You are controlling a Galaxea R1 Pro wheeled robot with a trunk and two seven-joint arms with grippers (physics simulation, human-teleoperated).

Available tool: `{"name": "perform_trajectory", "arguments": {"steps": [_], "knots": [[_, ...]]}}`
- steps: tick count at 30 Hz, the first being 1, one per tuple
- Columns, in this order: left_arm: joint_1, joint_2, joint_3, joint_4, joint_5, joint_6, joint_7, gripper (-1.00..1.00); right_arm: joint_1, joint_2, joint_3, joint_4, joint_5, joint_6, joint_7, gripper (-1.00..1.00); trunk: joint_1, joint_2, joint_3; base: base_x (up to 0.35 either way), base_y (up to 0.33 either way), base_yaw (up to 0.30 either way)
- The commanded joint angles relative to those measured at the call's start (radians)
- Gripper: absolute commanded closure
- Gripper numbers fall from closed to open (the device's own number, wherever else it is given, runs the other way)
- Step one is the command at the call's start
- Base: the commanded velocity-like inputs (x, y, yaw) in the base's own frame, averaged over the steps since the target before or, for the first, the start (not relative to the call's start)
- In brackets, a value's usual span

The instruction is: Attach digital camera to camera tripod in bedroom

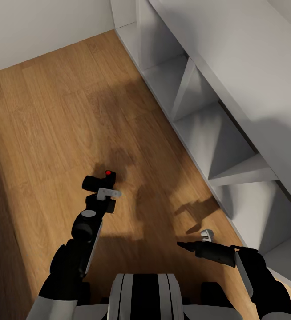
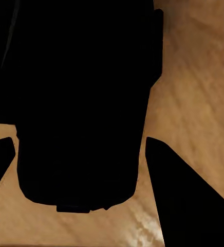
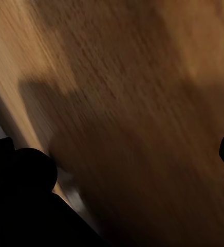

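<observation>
Wood floor [image 1: 52, 133]; camera [image 1: 102, 179] in left claw [image 1: 100, 184]

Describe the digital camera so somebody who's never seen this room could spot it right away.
Start at the white shelving unit along the right wall, then look left over the wood floor. The digital camera is the small black box held at the tip of the left gripper. Its red button on top sets it apart from the black arm.
</observation>
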Motion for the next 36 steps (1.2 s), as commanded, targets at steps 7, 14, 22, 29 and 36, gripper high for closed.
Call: {"name": "perform_trajectory", "arguments": {"steps": [7, 14, 22, 29, 36], "knots": [[0.000, 0.000, -0.004, -0.001, 0.014, 0.006, 0.023, 1.00, 0.000, 0.000, -0.001, 0.000, -0.003, 0.009, 0.003, -1.00, -0.002, 0.001, 0.019, 0.000, 0.000, 0.000], [0.000, 0.003, -0.008, -0.001, 0.158, 0.008, 0.021, 1.00, 0.000, 0.000, -0.001, -0.001, -0.003, 0.010, 0.009, -1.00, -0.006, 0.003, 0.046, 0.000, 0.000, 0.000], [0.000, 0.006, -0.010, -0.001, 0.267, 0.009, 0.020, 1.00, 0.000, 0.000, -0.004, -0.002, -0.002, 0.011, 0.011, -1.00, -0.009, 0.004, 0.077, 0.000, 0.000, 0.000], [-0.001, 0.007, -0.002, -0.002, 0.279, 0.005, 0.020, 1.00, 0.000, 0.000, -0.004, -0.002, -0.004, 0.011, 0.012, -1.00, -0.012, 0.006, 0.104, 0.000, 0.000, 0.000], [-0.001, 0.013, 0.006, -0.003, 0.317, 0.003, 0.014, 1.00, 0.000, 0.000, -0.004, -0.002, -0.007, 0.011, 0.012, -1.00, -0.015, 0.008, 0.131, 0.000, 0.000, 0.000]]}}
